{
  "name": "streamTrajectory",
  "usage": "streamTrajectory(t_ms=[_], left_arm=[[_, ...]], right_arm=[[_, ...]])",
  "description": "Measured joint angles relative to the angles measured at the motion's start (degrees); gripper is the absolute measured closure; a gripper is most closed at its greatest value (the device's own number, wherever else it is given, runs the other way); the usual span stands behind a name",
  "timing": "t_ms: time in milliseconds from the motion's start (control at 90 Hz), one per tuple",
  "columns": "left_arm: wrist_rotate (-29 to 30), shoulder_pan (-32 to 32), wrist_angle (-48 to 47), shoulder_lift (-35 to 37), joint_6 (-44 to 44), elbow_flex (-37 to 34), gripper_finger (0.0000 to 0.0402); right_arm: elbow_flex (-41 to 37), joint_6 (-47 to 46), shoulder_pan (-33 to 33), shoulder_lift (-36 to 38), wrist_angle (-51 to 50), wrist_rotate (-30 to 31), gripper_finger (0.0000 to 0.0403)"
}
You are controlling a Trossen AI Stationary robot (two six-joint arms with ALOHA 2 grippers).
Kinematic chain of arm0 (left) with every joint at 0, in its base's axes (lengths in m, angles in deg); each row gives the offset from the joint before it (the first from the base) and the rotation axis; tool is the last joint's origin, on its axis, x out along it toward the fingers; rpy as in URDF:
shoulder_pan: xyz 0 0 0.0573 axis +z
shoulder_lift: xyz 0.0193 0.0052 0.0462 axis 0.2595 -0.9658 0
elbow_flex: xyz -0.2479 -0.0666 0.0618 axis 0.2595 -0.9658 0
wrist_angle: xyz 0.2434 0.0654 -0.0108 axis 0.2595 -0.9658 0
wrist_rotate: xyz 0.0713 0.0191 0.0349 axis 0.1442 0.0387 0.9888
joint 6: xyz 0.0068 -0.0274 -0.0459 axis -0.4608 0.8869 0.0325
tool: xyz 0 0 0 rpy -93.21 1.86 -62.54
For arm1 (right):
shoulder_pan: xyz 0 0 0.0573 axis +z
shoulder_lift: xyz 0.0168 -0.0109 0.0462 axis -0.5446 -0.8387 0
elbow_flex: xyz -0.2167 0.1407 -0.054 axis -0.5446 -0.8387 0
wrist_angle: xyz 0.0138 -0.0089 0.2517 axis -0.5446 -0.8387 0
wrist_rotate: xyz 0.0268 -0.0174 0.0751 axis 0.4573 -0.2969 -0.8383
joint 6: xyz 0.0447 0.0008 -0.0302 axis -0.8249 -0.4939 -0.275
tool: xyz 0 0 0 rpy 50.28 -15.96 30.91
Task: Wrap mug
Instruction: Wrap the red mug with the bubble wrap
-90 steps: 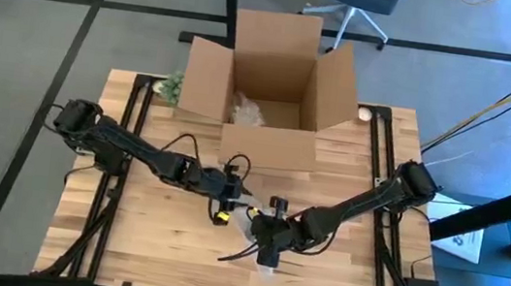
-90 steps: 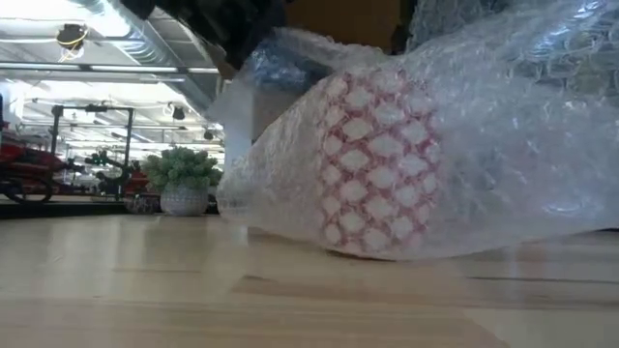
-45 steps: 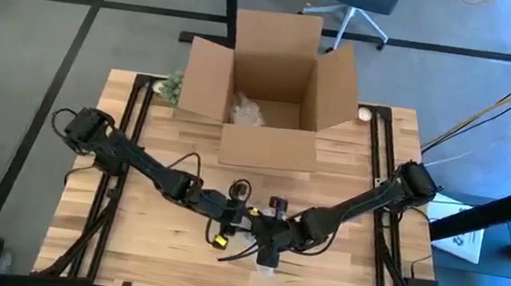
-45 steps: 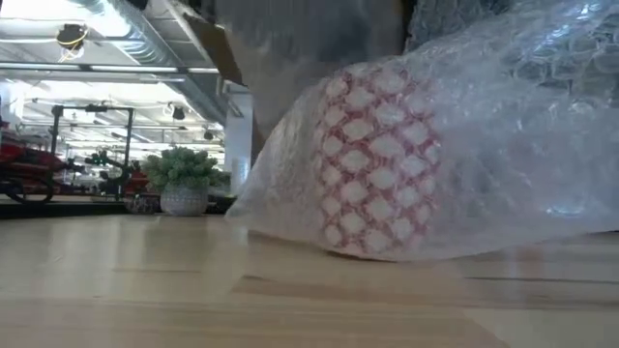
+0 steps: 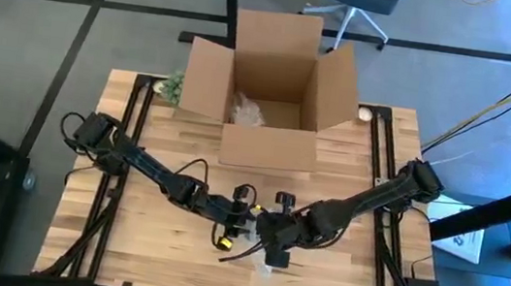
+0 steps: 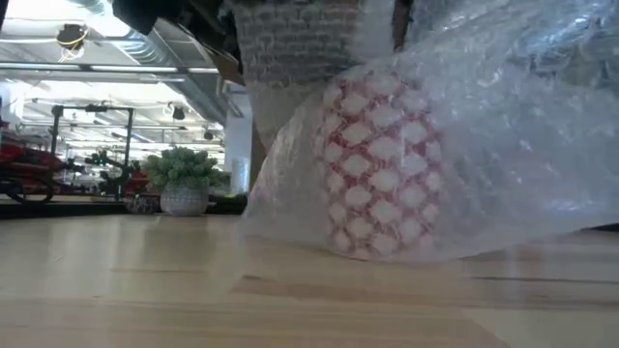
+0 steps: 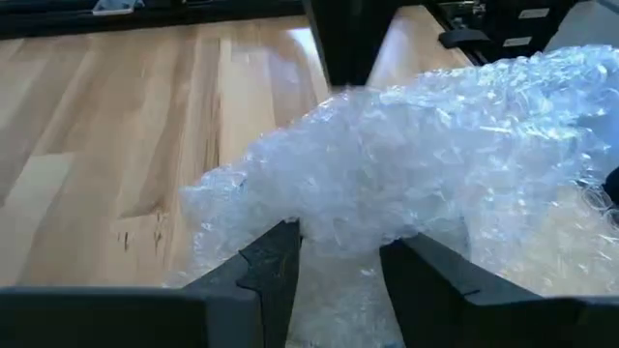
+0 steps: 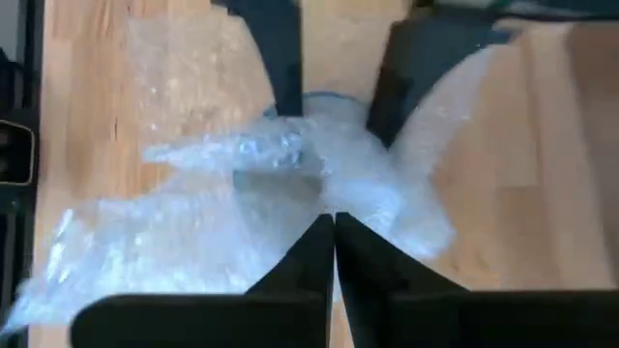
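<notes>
A mug (image 6: pixel 382 164) with a red-and-white lattice pattern lies on the table near its front edge, inside clear bubble wrap (image 6: pixel 503 126). From above it shows as a small bundle (image 5: pixel 262 234). My left gripper (image 5: pixel 244 222) is at the bundle's left side, open over a wad of the wrap (image 7: pixel 387 174). My right gripper (image 5: pixel 274 248) is at the bundle's right near side, shut on the wrap (image 8: pixel 242 193). From the right wrist view, the left gripper's fingers (image 8: pixel 276 58) stand just beyond. My left gripper is open over a bunched wad of bubble wrap (image 7: pixel 338 227), several layers crumpled together. It comes from the table's left. The rest of the wrap lies heaped beyond the fingers, resting on the table. My right gripper pinches a gathered bunch of the wrap (image 8: pixel 324 198) between its closed fingers. It comes from the table's right. The wrap spreads out on the wood on both sides of the fingers, slack.
An open cardboard box (image 5: pixel 272 86) stands at the table's far middle with some bubble wrap (image 5: pixel 247 113) inside. A small potted plant (image 5: pixel 173 84) sits at the far left by the box. Bare wood lies to the near left and near right of the bundle.
My left gripper has moved toward the table's near edge and right, in to the bundle beside my right gripper. The wrap's left flap, which lay spread on the table, has been drawn up and in over the mug. The mug stays on the table.
</notes>
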Motion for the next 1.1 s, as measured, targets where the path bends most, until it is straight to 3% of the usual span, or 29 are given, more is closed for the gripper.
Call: streamTrajectory(t_ms=[111, 256, 600, 778, 911, 1100], left_arm=[[0.0, 0.0, 0.3, 0.0, -0.1, 0.0, 0.0274], [0.0, 0.0, 0.1, 0.0, -0.1, 0.0, 0.0274], [0.0, -0.1, -0.6, 3.2, -0.1, -0.2, 0.0274], [0.0, -0.1, 1.4, 4.9, -0.3, -0.1, 0.0274], [-0.2, 0.8, 1.5, 1.7, -1.0, -0.2, 0.0274], [-0.9, 1.1, 2.2, -1.3, 0.1, -0.1, 0.0274]], right_arm=[[-0.8, 1.6, 0.0, -0.2, 6.3, 4.0, 0.0402], [-6.5, 2.6, -0.5, -3.1, 12.5, 0.0, 0.0402], [-16.2, -2.8, -0.5, -4.1, 22.8, -0.3, 0.0402], [-15.8, -1.0, -0.6, -4.2, 23.5, -0.6, 0.0402], [-13.5, 0.7, -0.5, -4.4, 21.7, -0.9, 0.0402], [-7.4, 0.8, -0.4, -4.5, 11.6, -4.8, 0.0402]])
